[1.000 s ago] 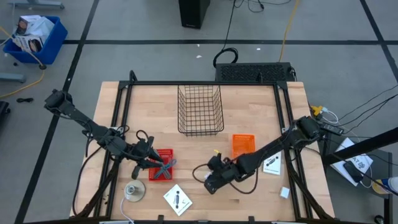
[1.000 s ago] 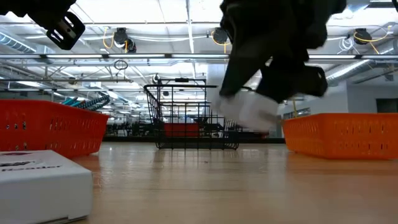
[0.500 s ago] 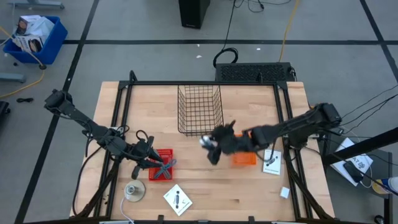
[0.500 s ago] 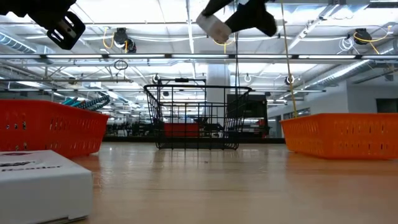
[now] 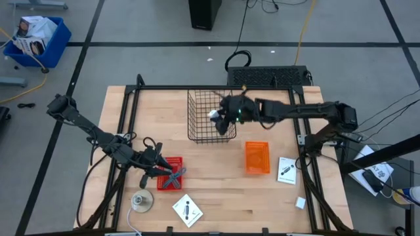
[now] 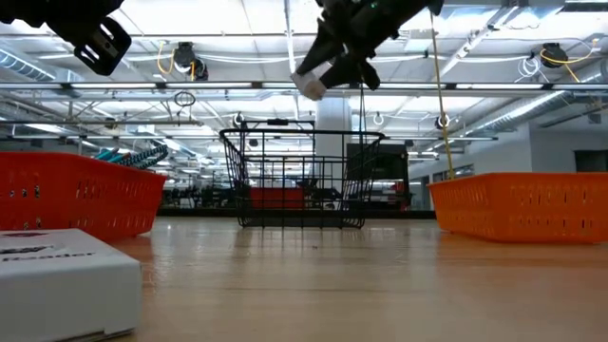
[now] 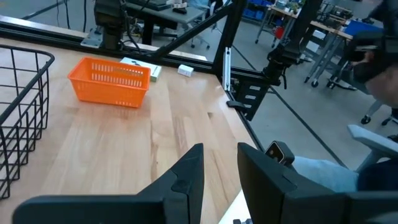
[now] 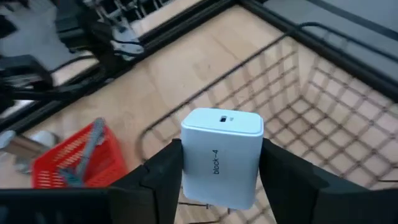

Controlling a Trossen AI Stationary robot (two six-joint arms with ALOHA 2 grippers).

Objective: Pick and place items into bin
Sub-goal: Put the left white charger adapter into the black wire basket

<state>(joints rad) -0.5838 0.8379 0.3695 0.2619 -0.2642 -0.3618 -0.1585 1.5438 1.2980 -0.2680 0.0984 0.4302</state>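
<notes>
My right gripper is shut on a white cube high above the black wire bin; the cube also shows in the low view. My left gripper is open and empty, hovering at the red basket, which holds a grey bundled cable. One white card lies at the table's near edge. Another card and a small white cube lie at the near right. My right gripper pinches the cube's two opposite side faces between its two fingers. The fingers come from the table's right, slanting down. The cube is lifted clear and tilted, over the wire bin's right half.
An orange basket stands right of centre, near the bin. A round grey disc lies at the near left. The low view shows a white box in the left foreground. Bare wood lies between the baskets.
My right gripper has risen from the table's near middle with the white cube and carried it toward the far edge, past the orange basket, to above the wire bin. The cube has gone from table level to well above the bin's rim.
</notes>
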